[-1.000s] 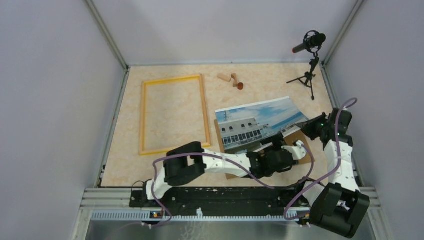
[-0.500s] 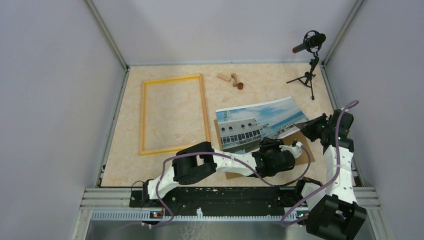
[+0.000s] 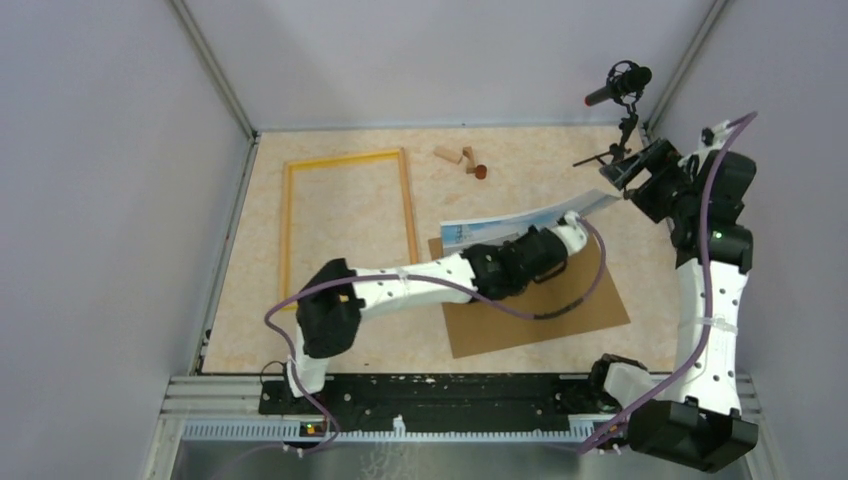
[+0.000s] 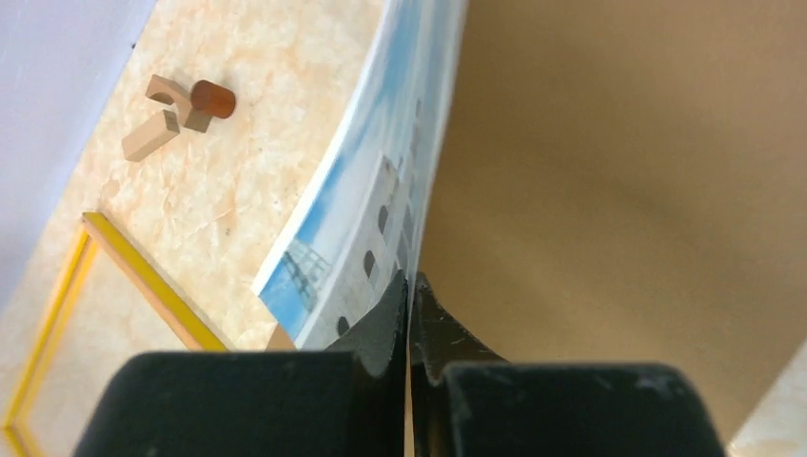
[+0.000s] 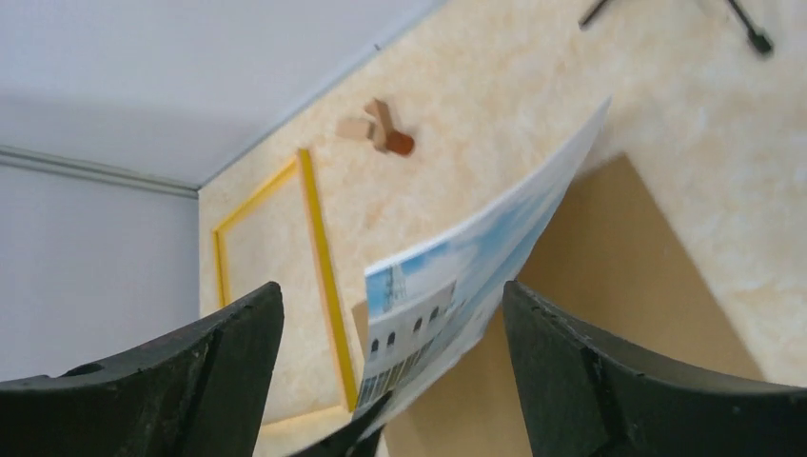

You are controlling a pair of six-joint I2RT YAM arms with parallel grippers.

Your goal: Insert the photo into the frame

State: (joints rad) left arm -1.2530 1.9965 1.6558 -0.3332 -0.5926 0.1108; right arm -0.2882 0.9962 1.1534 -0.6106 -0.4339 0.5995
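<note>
Left pincer (image 4: pixel 409 288) pinches the bowed, blue-sky photo (image 4: pixel 373 181) by its edge.

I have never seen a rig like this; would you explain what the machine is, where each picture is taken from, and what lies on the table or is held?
These are two robot arms bolted at the near edge of a table. The wide picture looks down from above and behind them. The other two come from a camera on each wrist, so the dark shapes at the bottom are that arm's jaws. The left arm has its jaws shut on one edge of the photo, which is lifted and bowed above a brown backing board. The right arm has its jaws open beside the photo's far corner, gripping nothing. The empty yellow frame lies flat to the left. Wooden pieces and a microphone on a tripod sit at the back.
</note>
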